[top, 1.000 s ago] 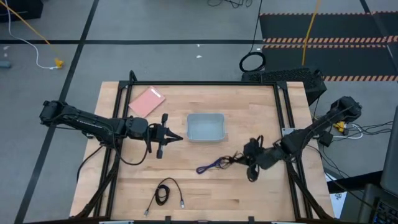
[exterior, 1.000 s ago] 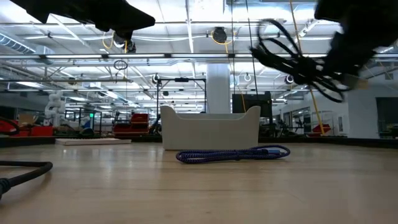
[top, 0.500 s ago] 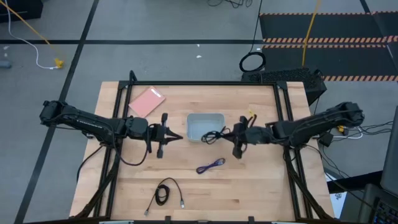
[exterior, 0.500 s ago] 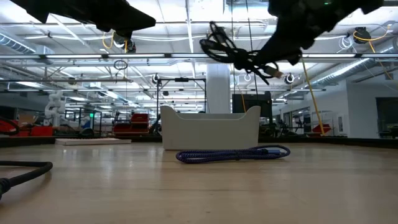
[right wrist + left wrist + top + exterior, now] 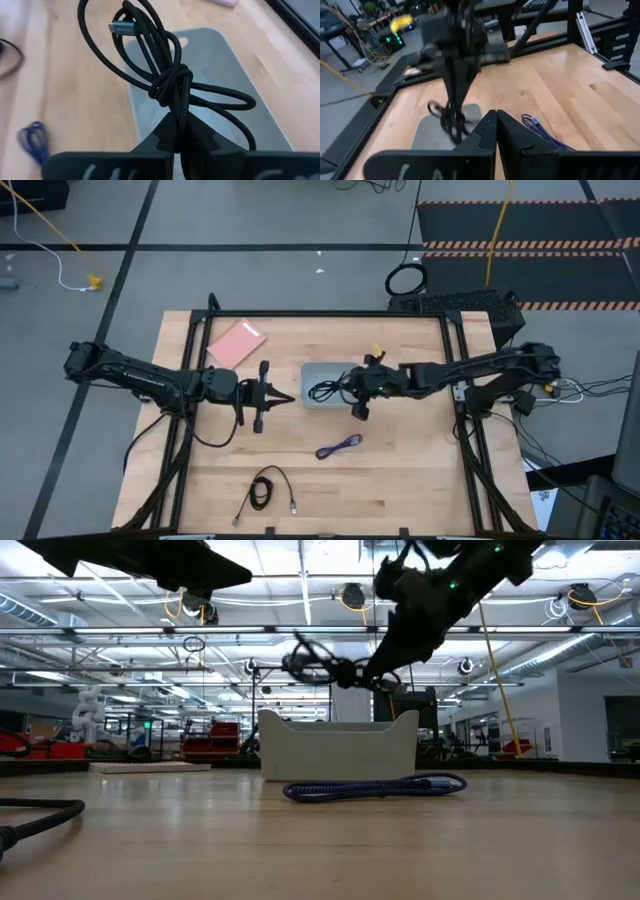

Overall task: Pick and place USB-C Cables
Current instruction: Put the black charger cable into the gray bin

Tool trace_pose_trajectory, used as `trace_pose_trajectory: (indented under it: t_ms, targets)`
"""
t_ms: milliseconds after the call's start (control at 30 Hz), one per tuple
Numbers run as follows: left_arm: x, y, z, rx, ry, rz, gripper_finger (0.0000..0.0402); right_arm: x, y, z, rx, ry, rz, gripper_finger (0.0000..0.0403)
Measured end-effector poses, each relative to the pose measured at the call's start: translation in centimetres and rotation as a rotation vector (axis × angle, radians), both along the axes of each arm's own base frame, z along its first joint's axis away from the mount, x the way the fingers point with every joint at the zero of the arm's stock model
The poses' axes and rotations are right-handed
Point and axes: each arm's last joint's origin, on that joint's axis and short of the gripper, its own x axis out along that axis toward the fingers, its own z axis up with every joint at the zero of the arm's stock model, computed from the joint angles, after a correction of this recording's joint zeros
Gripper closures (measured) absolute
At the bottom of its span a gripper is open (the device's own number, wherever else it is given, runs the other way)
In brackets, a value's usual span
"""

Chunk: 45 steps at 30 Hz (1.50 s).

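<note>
dark cable [image 5: 170, 82] pinched in right claw [image 5: 179, 131] above grey bin [image 5: 345, 369] rim; left claw [image 5: 496, 131] pressed together, beside bin.

Braided matt black cable [image 5: 172, 82]; smooth pale plastic bin [image 5: 318, 369]; light varnished wood table [image 5: 400, 480]

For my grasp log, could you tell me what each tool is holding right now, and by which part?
The right tool pinches the dark cable just below its knotted middle, above the bin. The left tool holds nothing.
</note>
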Motion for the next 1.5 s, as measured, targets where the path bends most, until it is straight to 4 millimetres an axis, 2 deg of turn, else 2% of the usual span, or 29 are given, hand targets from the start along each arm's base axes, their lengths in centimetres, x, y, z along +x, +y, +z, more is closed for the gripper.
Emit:
trace_pose_trajectory:
  t_ms: [200,367,733,1167,1300,1500]
  targets:
    - [0.1,0.1,0.2,0.032,-0.02,-0.003,0.0392,1.4,-1.2,-1.6,-0.02,0.053,-0.02,0.039]
    - [0.1,0.3,0.1,0.018,-0.014,0.007,0.0392,1.8,-1.9,-2.9,-0.024,0.098,-0.035,0.039]
    - [0.1,0.3,0.1,0.029,-0.013,0.009,0.0392,2.5,-2.1,-5.2,-0.068,0.179,0.004,0.0389]
    - [0.1,0.3,0.1,0.005,-0.01,0.013,0.0392,3.1,-2.2,-5.2,-0.092,0.132,0.02,0.0388]
    - [0.1,0.3,0.1,-0.01,-0.01,0.016,0.0392,3.0,-2.2,-5.3,-0.092,0.136,0.018,0.0368]
    - [0.1,0.3,0.1,-0.079,-0.008,0.031,0.0391,3.1,-2.2,-5.0,-0.092,0.112,0.015,0.0312]
